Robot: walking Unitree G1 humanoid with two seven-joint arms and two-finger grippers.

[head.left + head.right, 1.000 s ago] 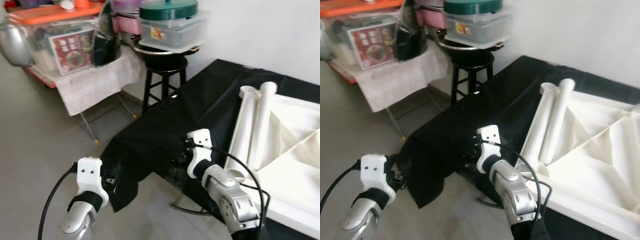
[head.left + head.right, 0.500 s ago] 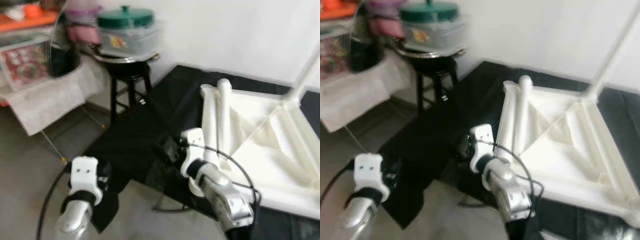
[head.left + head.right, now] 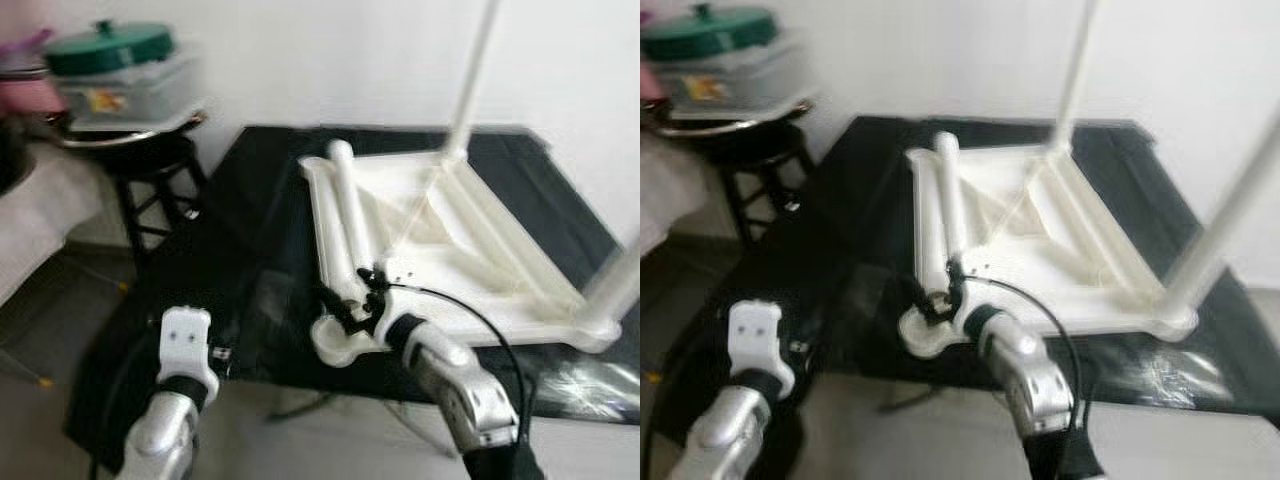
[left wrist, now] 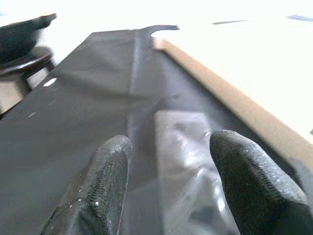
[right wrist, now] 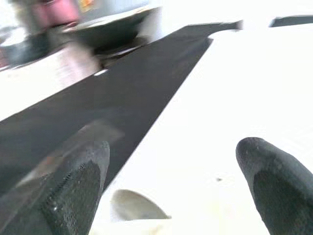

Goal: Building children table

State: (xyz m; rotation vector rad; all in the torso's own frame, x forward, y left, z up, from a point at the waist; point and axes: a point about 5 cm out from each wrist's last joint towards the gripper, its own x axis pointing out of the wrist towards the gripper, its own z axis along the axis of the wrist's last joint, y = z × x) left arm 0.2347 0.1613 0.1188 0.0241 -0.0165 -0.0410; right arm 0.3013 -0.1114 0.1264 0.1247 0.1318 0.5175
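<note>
Our right gripper (image 3: 345, 305) hangs wide apart over the near corner of the upturned white table (image 3: 440, 235) on the black sheet (image 3: 230, 250); looks light, stiff, slick plastic; we'd grab a loose leg (image 3: 345, 215); left gripper (image 4: 168, 166) open, idle.

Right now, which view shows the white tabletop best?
The left eye view: the whole upturned tabletop lies on the black sheet. The right eye view matches it. The wrist views catch a large part of it, along its left side.
</note>
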